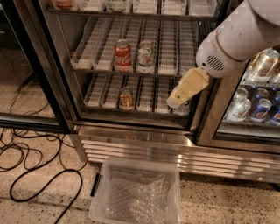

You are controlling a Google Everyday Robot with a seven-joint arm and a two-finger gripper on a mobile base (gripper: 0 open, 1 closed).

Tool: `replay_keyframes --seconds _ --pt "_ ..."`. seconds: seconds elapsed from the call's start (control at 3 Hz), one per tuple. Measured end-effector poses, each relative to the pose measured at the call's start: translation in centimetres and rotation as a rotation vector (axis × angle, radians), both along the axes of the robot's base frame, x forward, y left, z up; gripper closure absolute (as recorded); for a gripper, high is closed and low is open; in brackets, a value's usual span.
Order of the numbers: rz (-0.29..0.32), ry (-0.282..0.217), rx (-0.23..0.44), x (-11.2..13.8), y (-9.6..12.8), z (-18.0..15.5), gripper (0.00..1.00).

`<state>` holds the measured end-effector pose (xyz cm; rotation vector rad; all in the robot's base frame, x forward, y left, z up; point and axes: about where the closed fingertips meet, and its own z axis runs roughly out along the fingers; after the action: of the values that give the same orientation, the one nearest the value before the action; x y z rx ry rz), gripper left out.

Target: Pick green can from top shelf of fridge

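The fridge (131, 131) stands open with wire racks and white lane trays. The top shelf (144, 13) runs along the upper edge of the view. A pale greenish can (116, 4) stands on it, mostly cut off by the frame, so I cannot be sure it is the green can. One shelf down stand a red cola can (123, 54) and a white can with green and red print (145, 56). My gripper (176, 100), on a cream wrist under the white arm, hangs at the right side of the opening, level with the lowest rack, far below the top shelf.
A brownish can (126, 98) stands on the lowest rack. The right fridge section holds several cans and bottles (249, 107) behind glass. A clear plastic bin (136, 192) sits on the floor in front. Black cables (39, 175) lie on the floor at left.
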<state>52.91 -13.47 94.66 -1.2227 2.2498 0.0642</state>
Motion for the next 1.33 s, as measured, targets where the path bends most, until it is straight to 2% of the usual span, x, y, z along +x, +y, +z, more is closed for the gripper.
replay_keyframes --seconds 0.33,0.67,1.0,1.33 --pt "-0.124 -0.098 0.1 3.8 2.5 1.0 0.0" --pt "-0.193 -0.135 0.174 4.9 2.8 2.4 0.0" --pt "-0.193 -0.135 0.174 4.9 2.8 2.4 0.0" --pt "-0.215 -0.187 0.208 6.1 4.2 2.3 0.0"
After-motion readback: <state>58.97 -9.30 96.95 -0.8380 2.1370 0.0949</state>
